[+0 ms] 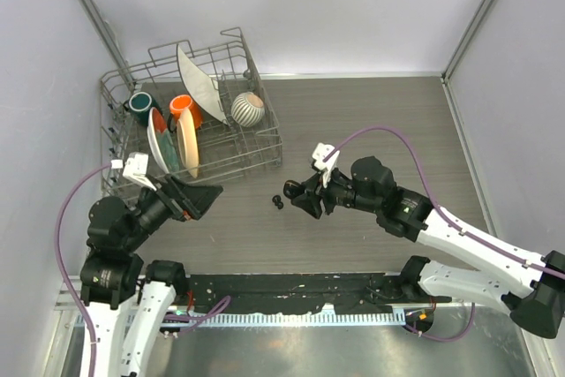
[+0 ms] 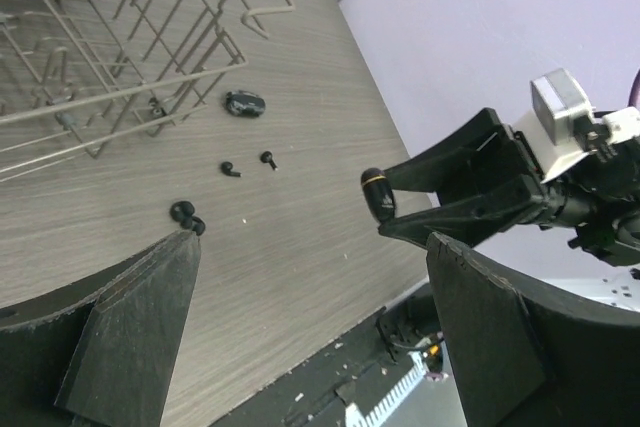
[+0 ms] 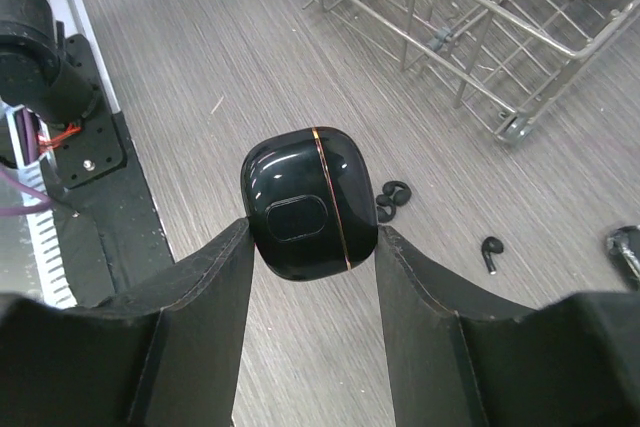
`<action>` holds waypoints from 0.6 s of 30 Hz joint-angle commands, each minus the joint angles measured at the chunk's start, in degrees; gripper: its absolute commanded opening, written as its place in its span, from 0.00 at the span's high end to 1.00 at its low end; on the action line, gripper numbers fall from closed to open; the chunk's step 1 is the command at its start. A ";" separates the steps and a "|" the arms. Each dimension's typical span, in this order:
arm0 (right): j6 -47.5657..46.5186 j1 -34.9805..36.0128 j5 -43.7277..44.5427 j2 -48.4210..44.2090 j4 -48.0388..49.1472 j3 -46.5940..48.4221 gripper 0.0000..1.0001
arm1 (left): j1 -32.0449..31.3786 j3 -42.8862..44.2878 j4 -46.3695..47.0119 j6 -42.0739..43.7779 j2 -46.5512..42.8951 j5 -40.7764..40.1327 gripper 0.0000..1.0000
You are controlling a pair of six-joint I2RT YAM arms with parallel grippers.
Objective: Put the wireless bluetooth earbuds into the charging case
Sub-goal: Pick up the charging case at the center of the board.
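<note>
Nearest the bases, the left gripper hangs over the table with its jaws spread wide and nothing between them; the right gripper is clamped on the charging case, one finger on each flank, lifted clear of the wood.

The case is closed, its thin gold seam showing no gap; that seam runs along the fingers, away from the wrist, and sits off-centre toward one finger, so the smaller lid part lies on that side and the jaws press lid against base; the broad face with the oval recess is turned up to the wrist camera; seen so, the case is nearly as wide as long, and I cannot tell its long axis.

Beyond it, the earbuds lie loose on the table: two touching in a clump, and two singles apart from them, nearer the dish rack; their stems lie flat, but they are too small to tell where they point; a dark glossy object rests on the open table past the singles.

By my reading the task is barely begun: the case is picked up, but no earbud is seated; opening the lid and placing each bud remain.
</note>
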 commanded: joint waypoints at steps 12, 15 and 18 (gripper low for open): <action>-1.29 2.06 1.95 0.25 8.92 -3.28 0.99 | -11.38 -6.32 12.83 -3.64 10.39 -8.07 0.00; -1.56 2.15 2.56 1.66 9.71 -3.55 0.99 | -27.37 -4.11 13.96 -0.83 16.19 -24.40 0.00; -1.73 2.15 4.23 2.54 9.71 -3.20 0.99 | -38.11 -0.51 13.10 1.37 22.52 -34.80 0.00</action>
